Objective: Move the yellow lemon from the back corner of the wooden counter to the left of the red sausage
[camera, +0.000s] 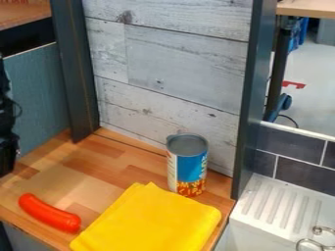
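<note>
At the left edge, the black gripper (8, 159) is partly cut off, and whether it is spread or closed I cannot tell; no grasped object is visible. Nearest it, the curved, glossy red-orange sausage (49, 213) lies on its side near the front edge of the wooden desk (124, 159), probably laid flat because its round body has no base to stand on. Beside it, the bright yellow folded cloth (147, 220) lies flat, its folds likely keeping it compact. Just behind the cloth, the cylindrical metal can with a blue, white and red label (188, 166) stands upright on its stable base, close to the whitish wood-plank panel (177, 73).
</note>
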